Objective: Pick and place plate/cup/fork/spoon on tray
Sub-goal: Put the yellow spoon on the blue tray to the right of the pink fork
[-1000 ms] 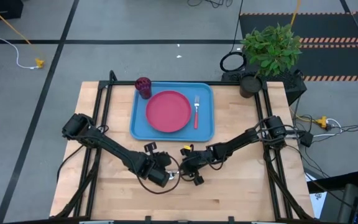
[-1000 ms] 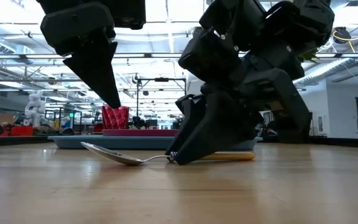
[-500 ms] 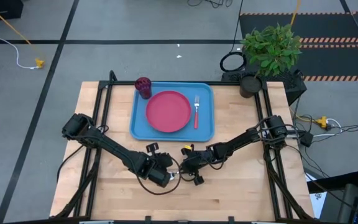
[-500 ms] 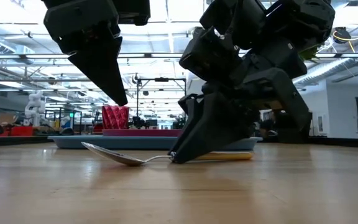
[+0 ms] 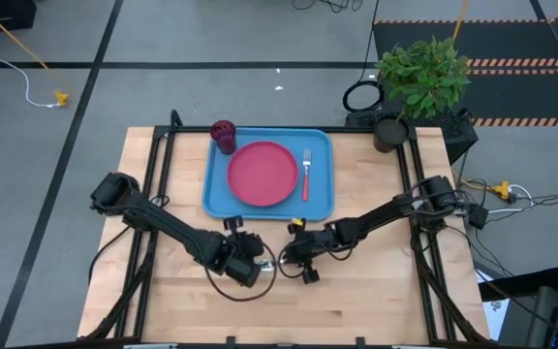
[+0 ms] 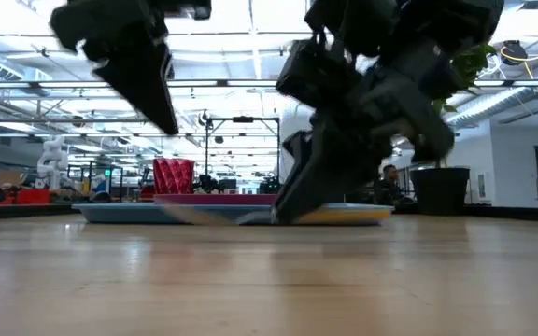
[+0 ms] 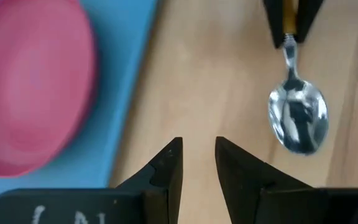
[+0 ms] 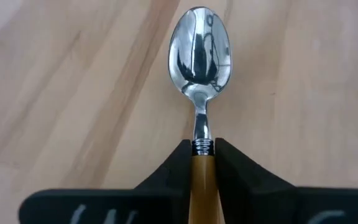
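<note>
The spoon (image 8: 199, 46) has a silver bowl and an orange handle. My right gripper (image 5: 291, 256) is shut on it near the table's middle, just off the wood, with the bowl toward the table's left. My left gripper (image 7: 198, 163) is open by a narrow gap and empty. It hovers left of the spoon (image 7: 297, 115) and above the table (image 6: 168, 126). The light blue tray (image 5: 219, 199) lies at the far middle. It holds the pink-red plate (image 5: 263, 174), the fork (image 5: 306, 173) right of the plate, and the dark red cup (image 5: 223, 135) in its far left corner. My right gripper pinches the orange handle (image 8: 202, 167) between its two fingers, at the end that meets the metal neck. The fingers come from the table's right, slanting down, and lie along the handle. The spoon sticks out beyond the fingertips, bowl up, roughly level and just clear of the table.
A potted plant (image 5: 419, 78) stands at the table's far right corner. Bare wood lies between the tray's near rim (image 5: 269, 215) and both grippers, and along the near edge (image 5: 289, 320).
My right gripper has risen a little with the spoon. The spoon lay on the wood and now hangs just clear of it. My left gripper has gone up slightly.
</note>
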Robot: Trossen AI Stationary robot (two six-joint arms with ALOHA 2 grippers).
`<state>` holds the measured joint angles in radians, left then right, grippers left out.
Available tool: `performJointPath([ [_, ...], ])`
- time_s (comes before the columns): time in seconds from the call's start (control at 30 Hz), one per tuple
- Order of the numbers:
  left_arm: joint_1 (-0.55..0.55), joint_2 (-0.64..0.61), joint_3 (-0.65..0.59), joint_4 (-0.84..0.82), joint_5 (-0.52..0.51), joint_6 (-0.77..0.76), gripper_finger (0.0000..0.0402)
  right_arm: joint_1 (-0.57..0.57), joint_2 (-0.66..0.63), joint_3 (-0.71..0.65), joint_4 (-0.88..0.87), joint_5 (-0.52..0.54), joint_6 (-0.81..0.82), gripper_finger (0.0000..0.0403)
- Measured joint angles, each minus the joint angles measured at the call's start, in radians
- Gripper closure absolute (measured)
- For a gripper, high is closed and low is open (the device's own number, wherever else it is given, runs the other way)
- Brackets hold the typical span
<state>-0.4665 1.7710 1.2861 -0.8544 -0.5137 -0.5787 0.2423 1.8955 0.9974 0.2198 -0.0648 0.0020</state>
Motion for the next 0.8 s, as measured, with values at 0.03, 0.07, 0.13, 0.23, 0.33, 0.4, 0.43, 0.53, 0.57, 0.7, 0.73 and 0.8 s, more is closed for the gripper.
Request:
performJointPath([
  [0.03, 0.001, -0.019, 0.000, -0.004, -0.021, 0.000, 0.0305, 0.000, -0.017, 0.000, -0.017, 0.010, 0.015, 0.0368],
  [0.07, -0.001, -0.038, 0.000, -0.015, -0.045, -0.003, 0.0305, 0.000, -0.035, 0.000, -0.040, 0.029, 0.035, 0.0368],
  [0.13, -0.007, -0.068, 0.000, -0.039, -0.085, -0.014, 0.0305, 0.000, -0.072, 0.000, -0.089, 0.075, 0.074, 0.0368],
  [0.23, -0.027, -0.104, 0.000, -0.072, -0.119, -0.044, 0.0305, -0.006, -0.134, 0.000, -0.139, 0.128, 0.091, 0.0363],
  [0.33, -0.048, -0.126, 0.001, -0.088, -0.124, -0.084, 0.0305, -0.022, -0.208, -0.012, -0.166, 0.197, 0.092, 0.0364],
  [0.4, -0.068, -0.126, 0.000, -0.105, -0.123, -0.108, 0.0305, -0.044, -0.257, -0.032, -0.162, 0.252, 0.092, 0.0365],
  [0.43, -0.078, -0.128, -0.001, -0.109, -0.123, -0.114, 0.0305, -0.057, -0.281, -0.045, -0.165, 0.279, 0.093, 0.0365],
  [0.53, -0.101, -0.131, 0.000, -0.113, -0.125, -0.137, 0.0305, -0.101, -0.351, -0.083, -0.158, 0.339, 0.110, 0.0365],
  [0.57, -0.106, -0.130, 0.000, -0.118, -0.124, -0.141, 0.0305, -0.116, -0.375, -0.097, -0.157, 0.356, 0.117, 0.0364],
  [0.7, -0.116, -0.130, 0.000, -0.118, -0.129, -0.141, 0.0305, -0.186, -0.449, -0.156, -0.149, 0.416, 0.153, 0.0364],
  [0.73, -0.117, -0.130, 0.000, -0.118, -0.130, -0.136, 0.0305, -0.207, -0.463, -0.172, -0.147, 0.442, 0.172, 0.0365],
  [0.8, -0.117, -0.130, 0.000, -0.117, -0.140, -0.118, 0.0305, -0.253, -0.484, -0.203, -0.134, 0.516, 0.253, 0.0365],
])
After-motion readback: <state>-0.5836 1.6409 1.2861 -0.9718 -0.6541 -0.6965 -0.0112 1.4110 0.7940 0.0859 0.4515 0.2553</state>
